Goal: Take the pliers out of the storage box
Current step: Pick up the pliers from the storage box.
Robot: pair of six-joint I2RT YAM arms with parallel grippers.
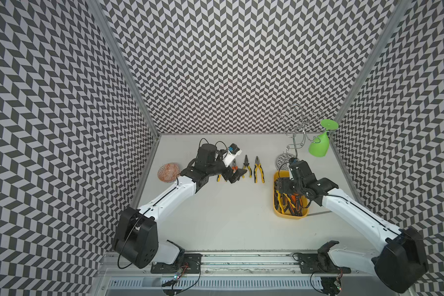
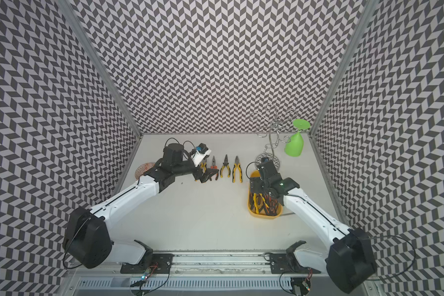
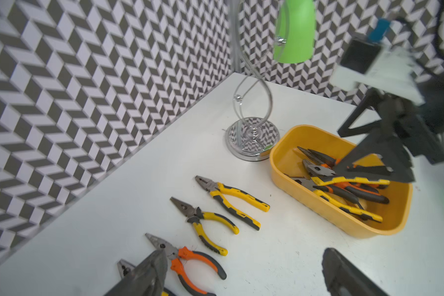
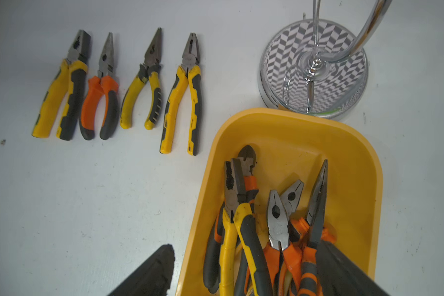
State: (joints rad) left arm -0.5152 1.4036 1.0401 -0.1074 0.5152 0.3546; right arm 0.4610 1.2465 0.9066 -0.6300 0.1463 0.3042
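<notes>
Right gripper (image 4: 244,246) gaping, empty, straddling storage box (image 4: 292,112) wall, left gripper (image 3: 245,253) gaping, empty, over row of pliers (image 3: 226,189)

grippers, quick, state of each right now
left gripper: open, empty
right gripper: open over the box, holding nothing

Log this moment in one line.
table: four pliers in a row | storage box: more pliers inside | left pincer: open, empty, at the row | right pincer: open, over storage box

Chrome stand (image 1: 283,159) just beside storage box (image 1: 290,217)
</notes>
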